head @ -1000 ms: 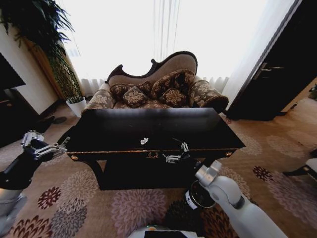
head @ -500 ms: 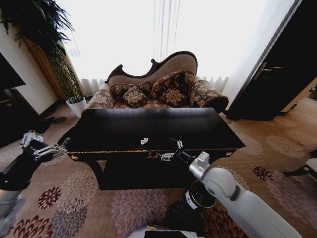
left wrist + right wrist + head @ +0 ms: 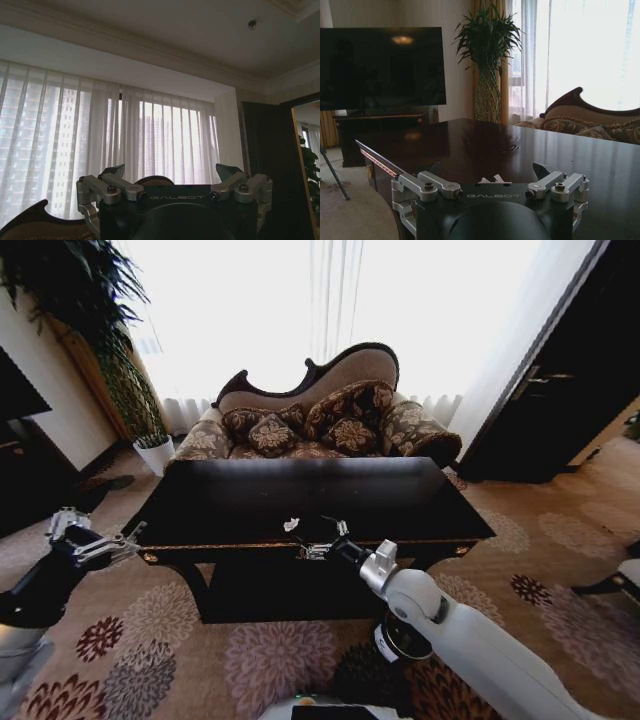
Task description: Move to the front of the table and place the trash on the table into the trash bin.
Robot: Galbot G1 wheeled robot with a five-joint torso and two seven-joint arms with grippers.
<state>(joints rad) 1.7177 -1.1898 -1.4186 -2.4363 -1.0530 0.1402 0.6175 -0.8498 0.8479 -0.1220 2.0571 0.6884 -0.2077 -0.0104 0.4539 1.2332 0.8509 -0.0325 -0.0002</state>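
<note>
Reaching our released right end effector (image 3: 318, 537) toward the paper ball (image 3: 291, 524) near the surface (image 3: 400, 495) edge, we risk nudging it off.

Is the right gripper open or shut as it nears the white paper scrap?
Open: the right gripper has its fingers spread, with the small white paper scrap just beyond them on the glossy black table.

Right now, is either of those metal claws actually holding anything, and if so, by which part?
Nothing is held. The right end effector is open over the table, beside the white paper ball. The left end effector is open and empty, off the table's left end.
</note>
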